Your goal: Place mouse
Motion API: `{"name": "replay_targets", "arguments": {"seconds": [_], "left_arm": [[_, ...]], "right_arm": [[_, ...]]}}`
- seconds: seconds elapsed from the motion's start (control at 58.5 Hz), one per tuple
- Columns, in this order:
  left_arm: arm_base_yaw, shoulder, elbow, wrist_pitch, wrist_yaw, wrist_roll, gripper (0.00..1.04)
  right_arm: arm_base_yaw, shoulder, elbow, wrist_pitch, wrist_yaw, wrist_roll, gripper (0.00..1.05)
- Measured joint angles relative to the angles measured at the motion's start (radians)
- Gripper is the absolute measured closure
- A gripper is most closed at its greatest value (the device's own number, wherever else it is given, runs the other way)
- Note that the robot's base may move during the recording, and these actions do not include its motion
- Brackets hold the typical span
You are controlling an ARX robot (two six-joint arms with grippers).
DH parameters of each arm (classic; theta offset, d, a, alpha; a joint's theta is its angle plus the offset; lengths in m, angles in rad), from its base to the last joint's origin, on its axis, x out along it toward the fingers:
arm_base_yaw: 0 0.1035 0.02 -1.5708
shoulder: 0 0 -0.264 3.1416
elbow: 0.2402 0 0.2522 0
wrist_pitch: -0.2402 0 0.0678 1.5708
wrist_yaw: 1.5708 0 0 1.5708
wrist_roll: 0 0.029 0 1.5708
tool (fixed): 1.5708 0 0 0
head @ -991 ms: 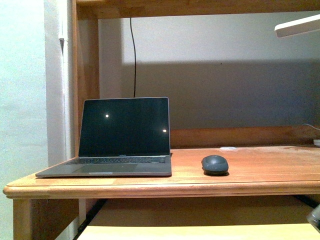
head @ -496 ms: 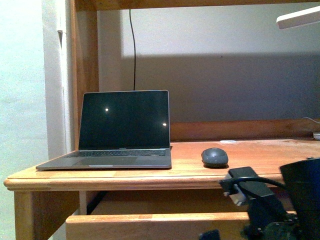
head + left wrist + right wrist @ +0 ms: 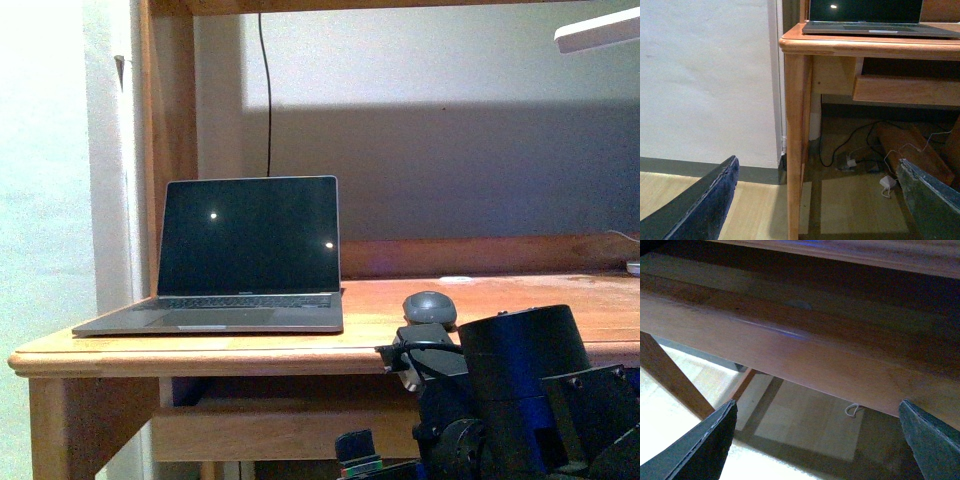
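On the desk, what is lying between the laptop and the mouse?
Nothing: in the front view only bare desk top separates the laptop from the mouse.

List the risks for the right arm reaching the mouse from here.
1. The right gripper sits open below the desk, facing the front of the pull-out shelf; rising straight could strike the front edge.
2. The right arm partly hides the mouse in the front view, so aiming is harder.
3. The laptop stands beside the mouse; a wide sweep could nudge it.

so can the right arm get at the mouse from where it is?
Probably yes. The mouse sits near the desk's front edge with bare wood around it, and the right arm is just below. The right claw is open but under the desktop.
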Motion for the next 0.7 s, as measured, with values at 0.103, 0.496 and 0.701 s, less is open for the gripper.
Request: {"name": "replay_targets", "arguments": {"seconds": [0.103,0.496,0.701], "left_arm": [[0.000,0.000,0.000,0.000,0.000,0.000,0.08],[0.000,0.000,0.000,0.000,0.000,0.000,0.08],[0.000,0.000,0.000,0.000,0.000,0.000,0.08]], "right_arm": [[0.006,0.008,0.008,0.000,0.025,0.000,0.07],[-0.052,-0.227,-0.213,0.058,-0.021,0.031,0.07],[-0.132,-0.613,-0.539,0.023,-0.111,0.026,0.07]]}}
